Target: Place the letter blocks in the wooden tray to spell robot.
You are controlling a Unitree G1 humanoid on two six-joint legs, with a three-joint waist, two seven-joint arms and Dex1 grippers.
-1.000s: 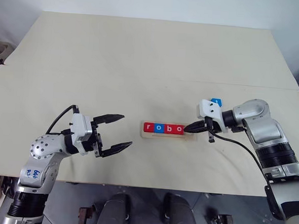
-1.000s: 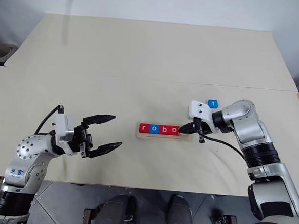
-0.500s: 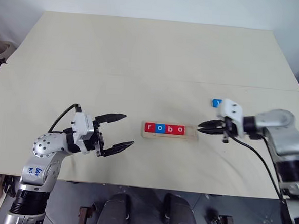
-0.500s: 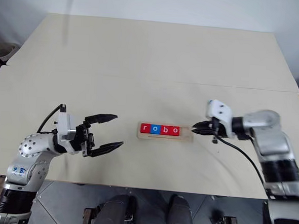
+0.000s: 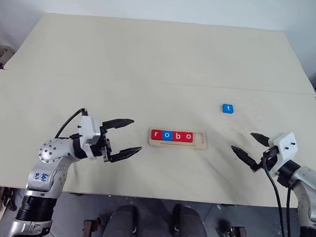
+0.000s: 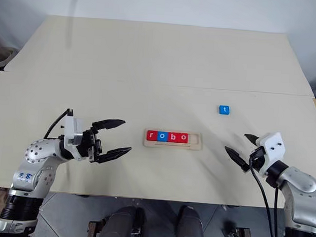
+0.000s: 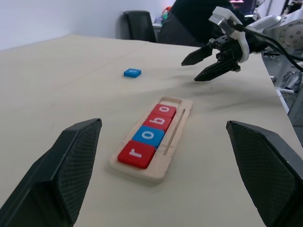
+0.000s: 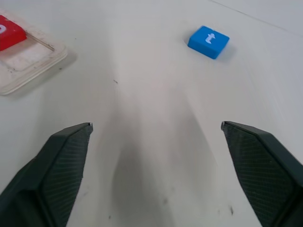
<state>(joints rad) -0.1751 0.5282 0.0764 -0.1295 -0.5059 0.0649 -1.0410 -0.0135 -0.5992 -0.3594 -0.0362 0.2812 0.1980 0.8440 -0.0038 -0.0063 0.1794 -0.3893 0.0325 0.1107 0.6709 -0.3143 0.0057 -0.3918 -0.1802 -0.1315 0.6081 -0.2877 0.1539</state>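
Observation:
The wooden tray [image 5: 201, 145] lies at the table's middle front. Inside it sit letter blocks r [image 5: 157, 134], o [image 5: 167, 135], b [image 5: 178, 136] and o [image 5: 188, 136], side by side from its left end; the slot at its right end is bare. A blue t block [image 5: 228, 108] lies alone on the table, beyond and to the right of the tray. My right gripper [image 5: 249, 147] stands open and holds nothing, right of the tray and nearer than the t block [image 8: 209, 41]. Left of the tray, my left gripper [image 5: 127, 135] is open and holds nothing.
The pale table [image 5: 151, 59] stretches wide behind the tray, with a seam running across it. Its front edge lies just below both grippers. Dark chairs [image 7: 140, 26] stand past the far side in the left wrist view.
My right gripper left the tray's right end, swung right and toward the front edge, and opened from shut. The t block now shows fully. The left gripper stayed put.

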